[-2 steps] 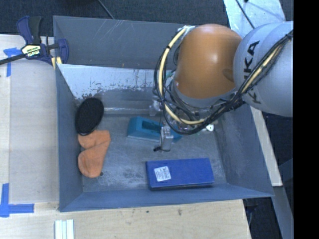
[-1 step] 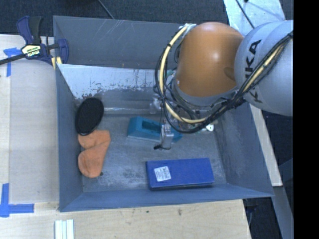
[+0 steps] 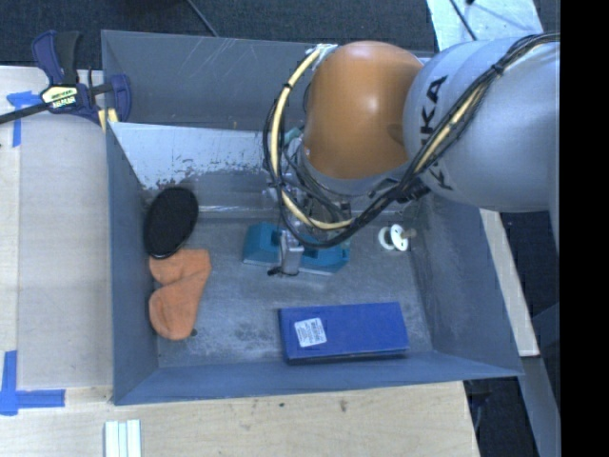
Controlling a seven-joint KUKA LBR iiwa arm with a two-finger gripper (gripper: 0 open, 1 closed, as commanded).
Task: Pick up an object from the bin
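The claw (image 3: 287, 263) sits low at the middle of the bin (image 3: 128, 255), its tip down on or just over a light-blue thing (image 3: 259, 246) that lies flat on the floor there. The thing shows on both sides of the claw, toward 9 o'clock and toward 3 o'clock, which suggests the claw is lined up across its middle to take it where it is narrowest. The arm's orange cover (image 3: 362, 112) and looped cables (image 3: 285, 112) hang right above and hide the upper part of the claw. From here I cannot tell how far the claw is open or whether it has hold of anything.

The light-blue thing looks like the likely pick. It lies alone in the open centre, apart from the sloping walls, so a straight descent from above meets nothing else. The other things lie round the edge, where the walls would crowd a grasp:

- A black oval pad (image 3: 169, 220) is at 9 o'clock, touching an orange cloth (image 3: 181, 293) at 8 o'clock.
- A dark blue box (image 3: 343, 331) with a white label lies flat at 5 o'clock.
- A small white thing (image 3: 395, 239) lies at 3 o'clock, near the claw but apart from it.

As I judge it, the lift is not yet made.
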